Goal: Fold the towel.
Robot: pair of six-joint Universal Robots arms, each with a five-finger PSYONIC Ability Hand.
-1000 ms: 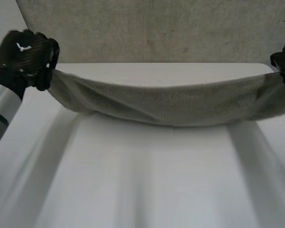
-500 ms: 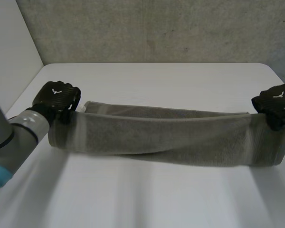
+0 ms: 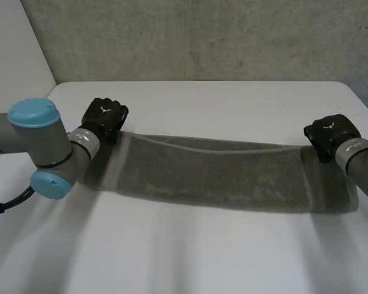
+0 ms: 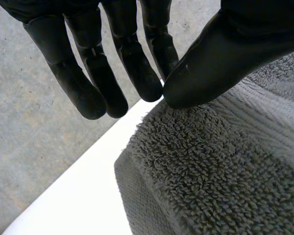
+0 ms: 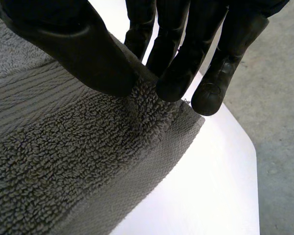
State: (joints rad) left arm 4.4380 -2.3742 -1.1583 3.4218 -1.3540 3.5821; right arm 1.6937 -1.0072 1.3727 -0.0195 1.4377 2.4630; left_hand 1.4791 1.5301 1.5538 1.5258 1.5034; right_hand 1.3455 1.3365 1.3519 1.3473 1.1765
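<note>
- White table (image 3: pixel 190 257) stands before a grey concrete wall (image 3: pixel 202 37).
- Left hand (image 3: pixel 105 116) is at the far left corner of a long, folded grey terry towel (image 3: pixel 221 174). Its fingers are straight and spread, clear of the thumb, whose tip touches the pile.
- That towel lies flat across the table's middle.
- Right hand (image 3: pixel 330 131) pinches the far right corner between thumb and fingers.

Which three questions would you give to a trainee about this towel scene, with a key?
1. True or false: the towel hangs in the air above the table.
2. Where on the towel is the right hand? A: its middle. B: a corner at one end. C: nowhere, it is apart.
3. Fill in: in the right wrist view, the thumb and fingers ___ the towel's edge.
Key: 1 false, it lies flat; 2 B; 3 pinch.
</note>
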